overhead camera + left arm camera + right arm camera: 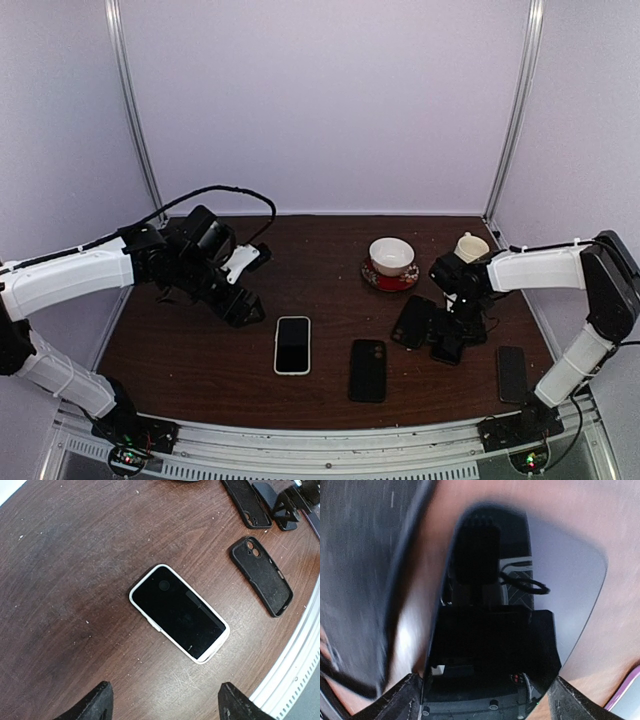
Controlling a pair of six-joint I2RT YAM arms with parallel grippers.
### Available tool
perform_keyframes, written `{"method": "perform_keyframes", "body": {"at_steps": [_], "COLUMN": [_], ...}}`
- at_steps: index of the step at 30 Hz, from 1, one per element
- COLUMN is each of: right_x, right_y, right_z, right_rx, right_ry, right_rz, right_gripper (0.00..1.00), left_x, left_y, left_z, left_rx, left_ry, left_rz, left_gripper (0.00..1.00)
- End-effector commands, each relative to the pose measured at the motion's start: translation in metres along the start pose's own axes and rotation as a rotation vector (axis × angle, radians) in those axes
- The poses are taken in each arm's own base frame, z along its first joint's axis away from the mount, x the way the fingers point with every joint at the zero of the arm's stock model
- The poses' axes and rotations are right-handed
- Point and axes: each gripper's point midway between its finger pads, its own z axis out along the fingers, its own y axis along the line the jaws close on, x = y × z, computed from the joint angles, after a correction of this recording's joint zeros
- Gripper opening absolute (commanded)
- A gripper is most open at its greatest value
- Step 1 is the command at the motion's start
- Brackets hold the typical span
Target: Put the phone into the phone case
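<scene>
From where I stand, the left gripper (166, 701) hangs above the table with its fingers spread wide. Nothing is between them and they touch nothing. The white-edged phone (178, 612) lies screen up on the brown table (200, 350), at the gripper's 4 o'clock and a little toward 7 o'clock from the table's middle. The black case (368, 370) lies flat at that phone's 4 o'clock, near it but apart, with its camera cut-out at the far end.

Over at the table's 3 o'clock, the right gripper (487, 697) sits low, its fingers also set wide. It is right over a glossy black phone (565, 570) whose screen mirrors the gripper, and I cannot tell whether the fingertips touch it. A second black case (412, 322) lies just at that gripper's 9 o'clock, and another dark phone (511, 373) lies at its 4 o'clock. A cup (391, 252) on a red saucer (390, 279) sits toward 1 o'clock of the table's middle.
</scene>
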Motion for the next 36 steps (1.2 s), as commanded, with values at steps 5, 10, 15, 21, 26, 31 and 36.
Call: {"method": "perform_keyframes", "body": {"at_steps": [5, 10, 15, 21, 26, 31, 36], "right_x": [0.059, 0.028, -0.002, -0.020, -0.035, -0.051, -0.044], "right_y": [-0.012, -0.008, 0.000, 0.001, 0.008, 0.013, 0.009], "right_z": [-0.007, -0.004, 0.006, 0.017, 0.020, 0.019, 0.021], "right_rx": [-0.041, -0.071, -0.067, -0.064, -0.073, -0.078, -0.071], "right_ry": [0.130, 0.077, 0.037, 0.032, 0.011, -0.003, 0.006], "right_rz": [0.006, 0.047, 0.076, 0.103, 0.107, 0.110, 0.106], "right_gripper": [0.94, 0.98, 0.99, 0.99, 0.99, 1.00, 0.94], "left_x": [-0.006, -0.006, -0.004, -0.004, -0.004, -0.004, -0.004], "left_y": [0.000, -0.001, 0.001, -0.001, 0.000, -0.001, 0.000], "left_z": [-0.005, -0.004, -0.005, -0.004, -0.005, -0.005, -0.005], "left_rx": [0.013, 0.017, 0.009, 0.017, 0.015, 0.016, 0.013], "left_ry": [-0.027, -0.027, -0.026, -0.025, -0.027, -0.026, -0.028], "left_rz": [0.006, 0.007, 0.005, 0.006, 0.005, 0.006, 0.007], "left_gripper": [0.76, 0.76, 0.76, 0.76, 0.76, 0.76, 0.76]}}
